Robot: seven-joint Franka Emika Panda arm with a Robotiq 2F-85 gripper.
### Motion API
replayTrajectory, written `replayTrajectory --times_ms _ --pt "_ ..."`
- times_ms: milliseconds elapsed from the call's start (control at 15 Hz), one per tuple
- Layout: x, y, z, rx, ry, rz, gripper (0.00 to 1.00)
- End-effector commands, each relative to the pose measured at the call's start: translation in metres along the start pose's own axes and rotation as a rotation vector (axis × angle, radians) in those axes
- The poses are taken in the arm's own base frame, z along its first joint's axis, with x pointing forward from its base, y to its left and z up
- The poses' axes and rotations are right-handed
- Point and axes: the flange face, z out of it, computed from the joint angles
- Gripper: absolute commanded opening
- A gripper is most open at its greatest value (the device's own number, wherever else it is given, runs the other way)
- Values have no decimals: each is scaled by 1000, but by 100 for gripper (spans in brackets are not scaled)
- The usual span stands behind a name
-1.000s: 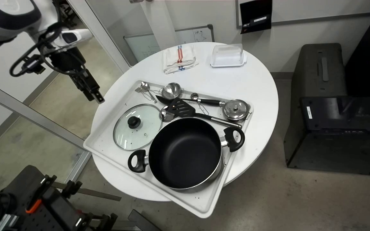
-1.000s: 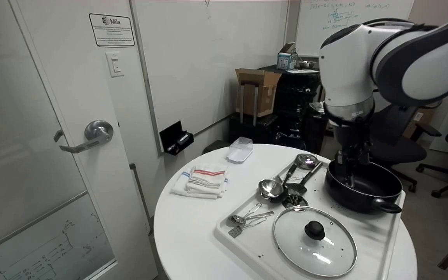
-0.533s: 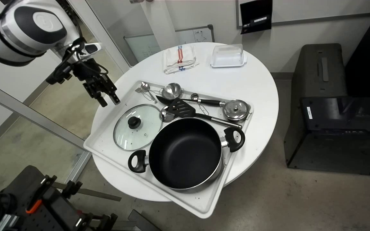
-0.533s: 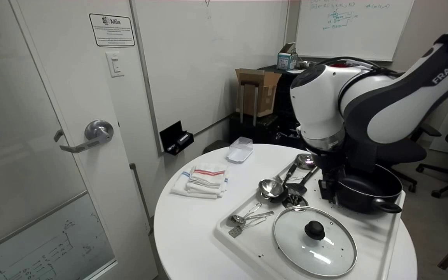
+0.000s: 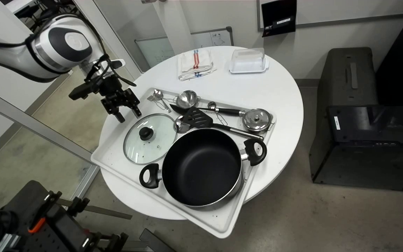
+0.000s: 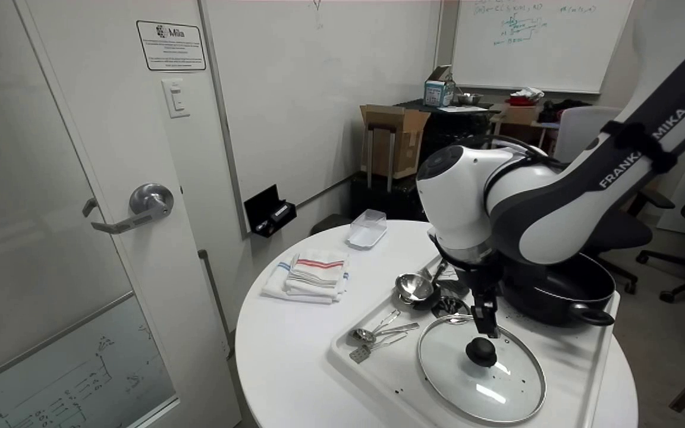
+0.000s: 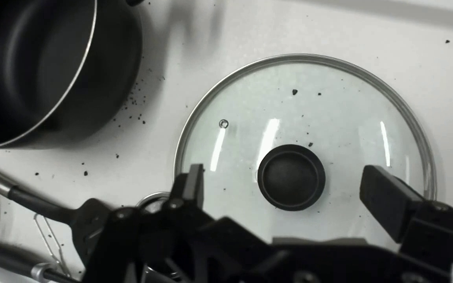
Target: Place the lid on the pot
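The clear glass lid [image 5: 161, 134] with a metal rim and black knob lies flat on the tray, left of the pot in this exterior view. It also shows in an exterior view [image 6: 455, 374] and in the wrist view [image 7: 340, 110]. The wide black pot [image 5: 201, 168] stands upright and uncovered beside the lid; it shows in an exterior view [image 6: 547, 309] and at the wrist view's upper left [image 7: 112, 90]. My gripper [image 5: 128, 116] is open and empty above the lid. In the wrist view its fingers [image 7: 281, 169] stand apart on either side of the knob, not touching it.
The white tray [image 5: 112, 162] on the round table also holds a black spatula [image 5: 199, 118], a small steel pot [image 5: 256, 119], a steel bowl [image 5: 186, 99] and small utensils. Folded towels [image 5: 196, 64] and a plastic butter dish [image 5: 248, 61] stand at the table's back.
My gripper has moved over to the lid, coming lower and nearer the knob, and its fingers now show spread apart. The lid and the pot have not moved.
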Motion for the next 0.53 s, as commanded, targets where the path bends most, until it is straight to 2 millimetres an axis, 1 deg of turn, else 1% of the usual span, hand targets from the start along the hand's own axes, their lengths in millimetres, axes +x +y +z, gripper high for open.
replayTrajectory --times_ms 0,200,467 --pt "23 -9 20 -9 1 -76 100" --pt "30 -14 36 -7 -8 -108 100" --pt "33 -16 54 0 -18 -140 100"
